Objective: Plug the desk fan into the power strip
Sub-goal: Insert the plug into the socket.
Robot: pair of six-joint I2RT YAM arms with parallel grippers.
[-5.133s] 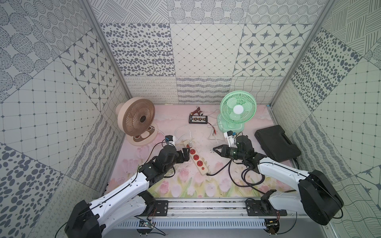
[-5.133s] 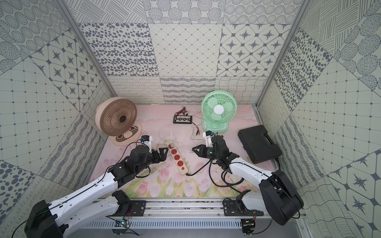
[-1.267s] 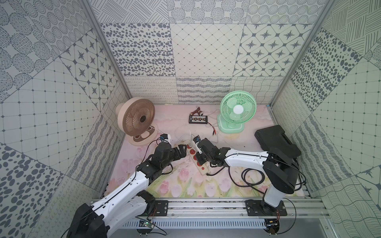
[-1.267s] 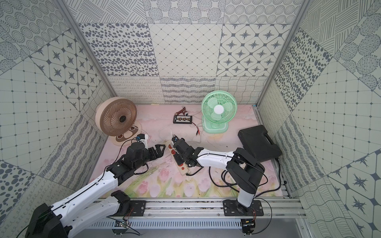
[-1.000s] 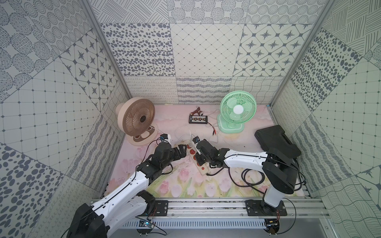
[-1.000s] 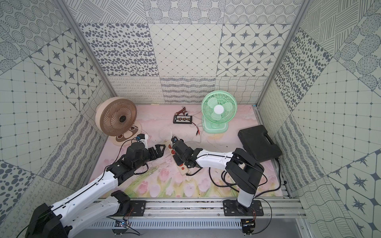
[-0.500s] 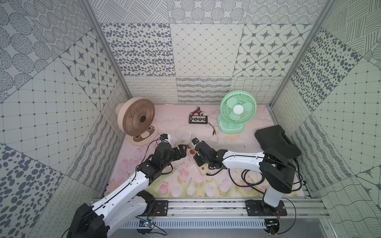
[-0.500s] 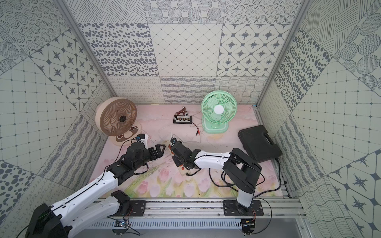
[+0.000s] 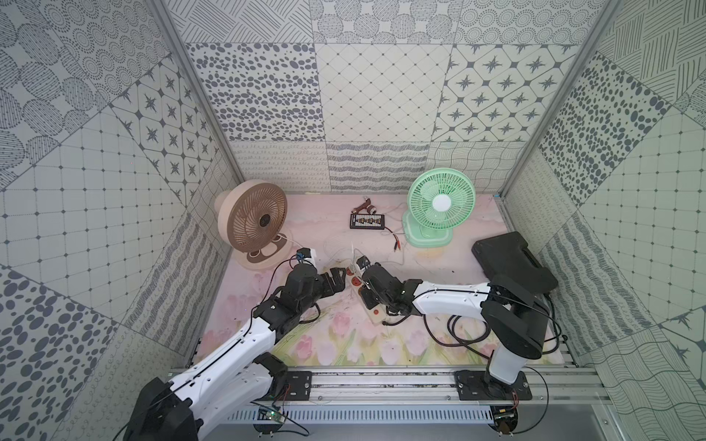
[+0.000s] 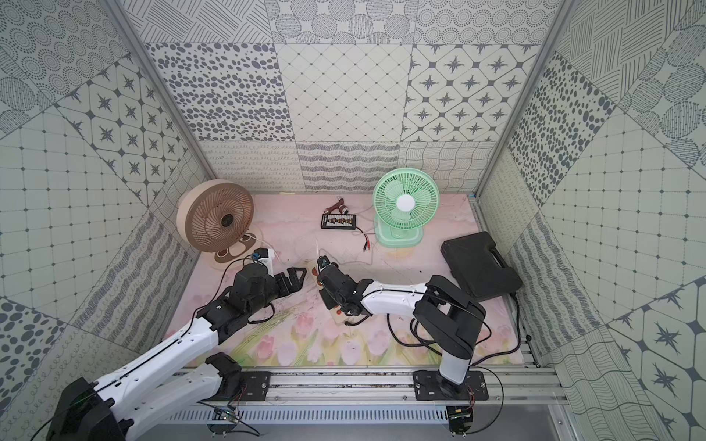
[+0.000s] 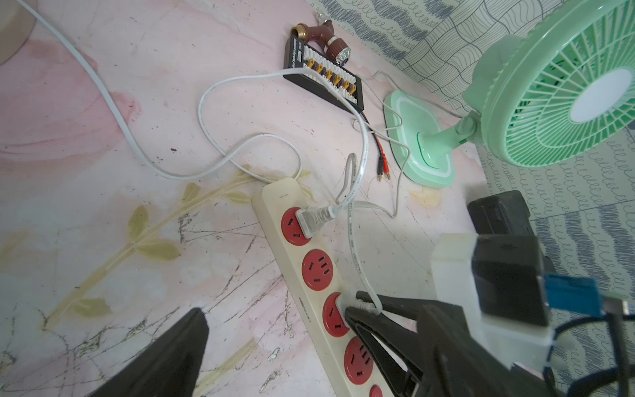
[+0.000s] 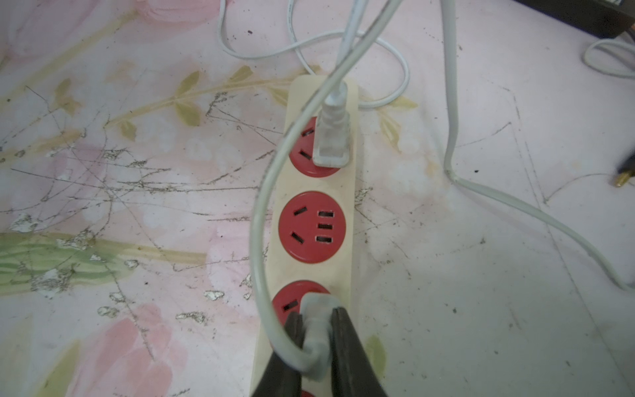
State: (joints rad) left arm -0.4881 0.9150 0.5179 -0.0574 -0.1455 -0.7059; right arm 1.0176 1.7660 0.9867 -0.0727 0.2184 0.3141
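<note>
Right now the right fingers [image 12: 347, 347] pinch a white plug [image 12: 318, 309] at the third socket of the power strip [image 12: 309, 184]. The left fingers [image 11: 171, 354] hang spread wide just beside the strip, holding nothing. The strip lies on the pink worktop [image 9: 439, 267] between both arms, a second plug [image 12: 331, 137] in its end socket, the green fan [image 9: 441, 202] well behind.
</note>
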